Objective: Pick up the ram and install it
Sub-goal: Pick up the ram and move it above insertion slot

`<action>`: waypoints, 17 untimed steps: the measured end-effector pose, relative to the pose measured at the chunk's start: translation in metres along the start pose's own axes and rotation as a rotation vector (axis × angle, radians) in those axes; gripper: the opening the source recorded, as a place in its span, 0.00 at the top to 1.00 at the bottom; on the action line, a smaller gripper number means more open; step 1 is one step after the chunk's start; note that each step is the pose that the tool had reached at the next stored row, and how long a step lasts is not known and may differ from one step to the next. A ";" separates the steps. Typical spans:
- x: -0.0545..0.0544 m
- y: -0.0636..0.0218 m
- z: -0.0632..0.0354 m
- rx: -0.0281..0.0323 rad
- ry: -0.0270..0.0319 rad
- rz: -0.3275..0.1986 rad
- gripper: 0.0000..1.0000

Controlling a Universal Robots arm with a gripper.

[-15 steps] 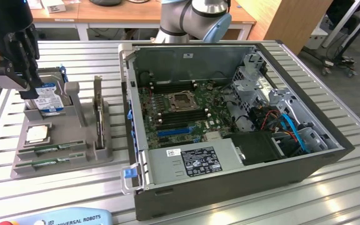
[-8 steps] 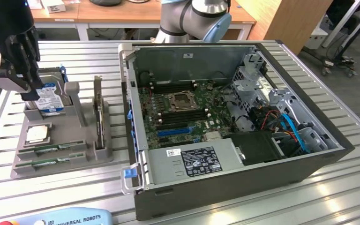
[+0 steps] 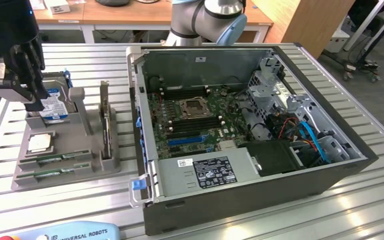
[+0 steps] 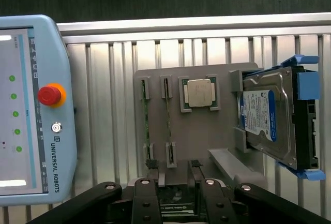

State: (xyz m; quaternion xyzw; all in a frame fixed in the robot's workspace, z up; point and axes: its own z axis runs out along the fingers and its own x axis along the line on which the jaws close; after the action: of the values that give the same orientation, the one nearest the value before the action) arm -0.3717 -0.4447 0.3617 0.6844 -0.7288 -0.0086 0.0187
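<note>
The gripper [image 3: 18,87] hangs above the grey holder [image 3: 78,170] on the table [image 3: 18,200], its jaws part open and holding nothing. The ram [image 3: 53,159] stands on edge in a holder slot. A second stick [image 3: 45,173] is just beside it, near a chip [image 3: 38,142] and a blue-labelled hard drive [image 3: 53,102]. The pendant [image 4: 31,131] reads "UNIVERSAL ROBOTS". The open computer case [image 3: 245,200] lies at the exterior view's right.

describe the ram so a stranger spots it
At the exterior view's left of the open computer case sits a grey holder. Its long slots hold two ram sticks: thin green strips, unlike the square silver processor and blue-labelled hard drive.
</note>
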 end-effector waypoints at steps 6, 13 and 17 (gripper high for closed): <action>0.000 -0.0003 0.0067 0.0001 0.0000 -0.002 0.64; 0.000 -0.0005 0.0143 0.0000 0.0001 -0.003 0.64; 0.000 -0.0007 0.0181 0.0001 0.0002 -0.004 0.64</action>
State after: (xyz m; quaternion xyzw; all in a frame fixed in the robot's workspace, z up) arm -0.3717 -0.4447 0.3436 0.6860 -0.7273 -0.0086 0.0187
